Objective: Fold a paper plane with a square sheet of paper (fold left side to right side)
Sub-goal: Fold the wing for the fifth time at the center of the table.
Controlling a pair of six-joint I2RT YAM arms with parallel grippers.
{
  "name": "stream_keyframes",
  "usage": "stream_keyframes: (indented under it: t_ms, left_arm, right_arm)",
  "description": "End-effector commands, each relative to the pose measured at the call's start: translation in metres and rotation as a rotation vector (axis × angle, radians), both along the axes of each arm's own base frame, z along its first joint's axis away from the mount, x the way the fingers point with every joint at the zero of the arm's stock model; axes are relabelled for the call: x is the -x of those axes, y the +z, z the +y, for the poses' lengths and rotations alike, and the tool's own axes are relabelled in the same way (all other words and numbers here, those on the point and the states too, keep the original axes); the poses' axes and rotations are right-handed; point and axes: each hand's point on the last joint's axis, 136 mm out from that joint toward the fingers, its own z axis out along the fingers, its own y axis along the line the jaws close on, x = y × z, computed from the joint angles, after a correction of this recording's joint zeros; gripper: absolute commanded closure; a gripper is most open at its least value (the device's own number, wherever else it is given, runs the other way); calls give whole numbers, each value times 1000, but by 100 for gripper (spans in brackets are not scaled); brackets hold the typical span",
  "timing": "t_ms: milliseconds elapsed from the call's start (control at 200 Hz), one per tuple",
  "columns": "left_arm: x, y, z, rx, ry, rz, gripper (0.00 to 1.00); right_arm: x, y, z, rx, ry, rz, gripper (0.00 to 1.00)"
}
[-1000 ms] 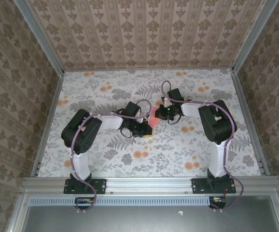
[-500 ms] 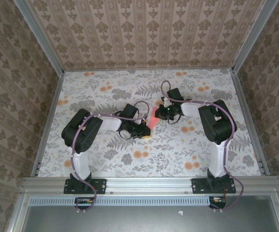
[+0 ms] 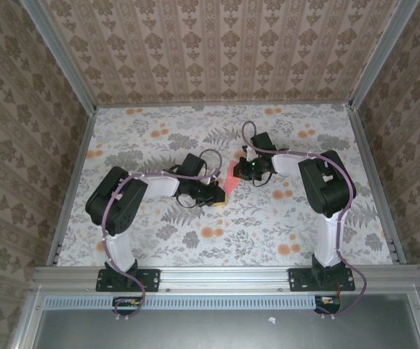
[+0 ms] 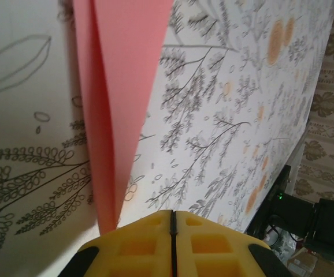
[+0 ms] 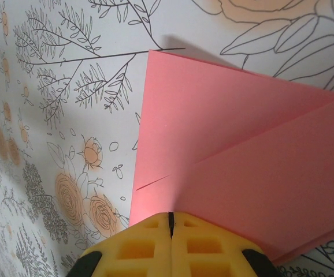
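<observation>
overhead view of a flower-printed desk (image 3: pixel 144 138) with two robot arms reaching in from its near edge. a salmon-pink paper (image 3: pixel 229 180), folded to a slim wedge, sits at the middle of the desk, well apart from every edge and corner, between the two grippers. the left gripper (image 3: pixel 215 195) is at the paper's near, narrow end; the right gripper (image 3: pixel 245 170) is at its far right side. in the left wrist view the left gripper (image 4: pixel 173 231) has its yellow pads pressed together, and the paper (image 4: pixel 121 81) tapers down to meet the left pad. in the right wrist view the right gripper (image 5: pixel 170 234) also has its pads pressed together, and the paper (image 5: pixel 230 144), showing a diagonal fold, runs under them. whether either gripper pinches the paper cannot be told.
</observation>
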Motion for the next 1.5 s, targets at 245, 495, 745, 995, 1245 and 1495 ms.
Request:
stream_keyframes:
  t_ms: [245,495,745,995,1245,1495]
  left_arm:
    - [-11,-6,0,-12,-5,0,89]
    - [-9,-21,6,-57,-8,14,89]
    - [-5,-44,19,-116,17,49,92]
    - [13,-51,29,-140,2,83,93]
    - [26,-42,37,-127,-6,84,93]
    - [13,3,34,-36,-7,-35,89]
  right_arm:
    - [16,-29,-17,111,-15,88,98]
    - [17,-30,-19,120,-13,93,98]
    - [19,-31,-21,138,-9,96,98]
    - [17,-30,-21,140,-6,95,98]
    - [8,-22,-16,104,0,62,98]
    - [-20,28,-5,46,11,-68,93]
